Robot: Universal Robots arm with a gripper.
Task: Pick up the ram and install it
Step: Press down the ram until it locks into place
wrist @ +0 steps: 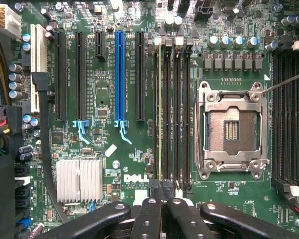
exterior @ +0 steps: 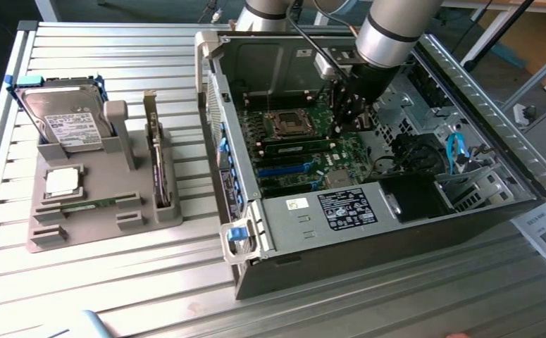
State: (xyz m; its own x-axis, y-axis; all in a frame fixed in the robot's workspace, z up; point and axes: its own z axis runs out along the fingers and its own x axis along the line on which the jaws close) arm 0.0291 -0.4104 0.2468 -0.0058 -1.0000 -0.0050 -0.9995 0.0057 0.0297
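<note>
Exterior view: a slatted metal tabletop (exterior: 113,282) carries a grey holder (exterior: 84,236) towards the exterior view's left and an open computer case (exterior: 301,274) lying on its side towards the right. In the holder, a hard drive (exterior: 66,120) leans at the far end, with a square silver processor (exterior: 63,182) in front of it. The ram (exterior: 89,204) lies along a slot in the holder just in front of the processor, well apart from the case. A card (exterior: 162,169) stands on edge along the side of the holder nearer the case. The arm (exterior: 395,28) reaches down into the case, and the hand (exterior: 346,125) hangs over the motherboard (exterior: 301,158), near the socket (exterior: 289,125). A grey power supply (exterior: 348,208) with a label sits at the near end of the case.

Wrist view: the hand (wrist: 162,199) is clenched, its dark fingers (wrist: 149,214) drawn together with nothing visible between them. It points down at the motherboard (wrist: 104,89). Four long memory slots (wrist: 177,114) run side by side between the open socket (wrist: 231,129) and a blue slot (wrist: 119,74). The memory slot farthest from the socket shows a pale line along its length; whether a stick sits in it cannot be told. A ribbed silver heatsink (wrist: 79,180) sits near the end of the blue slot.
</note>
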